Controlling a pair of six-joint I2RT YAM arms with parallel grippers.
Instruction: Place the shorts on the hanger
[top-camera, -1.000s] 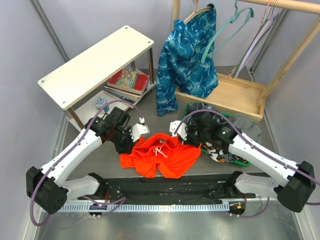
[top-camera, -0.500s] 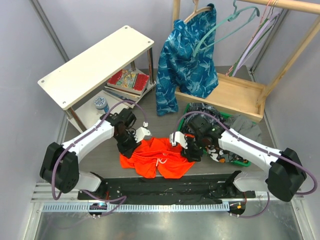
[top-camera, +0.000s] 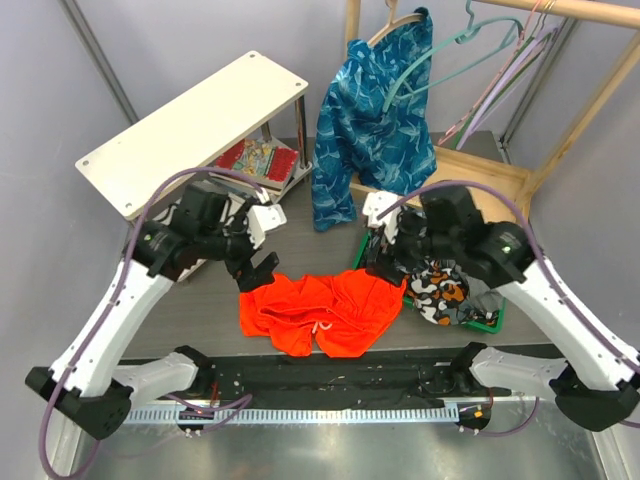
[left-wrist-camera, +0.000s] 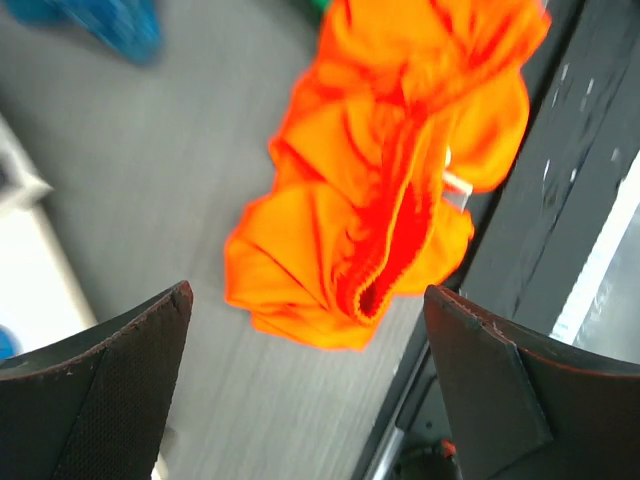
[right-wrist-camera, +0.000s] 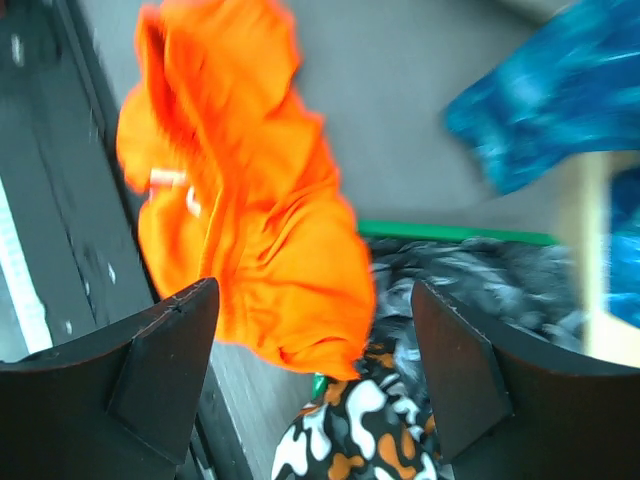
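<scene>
As shorts lie — end effectors above.

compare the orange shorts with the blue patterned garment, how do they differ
Colour: the shorts are plain bright orange-red with a white drawstring, while the blue garment is teal-blue with a leaf print.
Pose: the shorts lie rumpled on the table, while the blue garment hangs upright at the back.
Size: the blue garment looks longer than the shorts.
Both are soft fabric clothes.
</scene>
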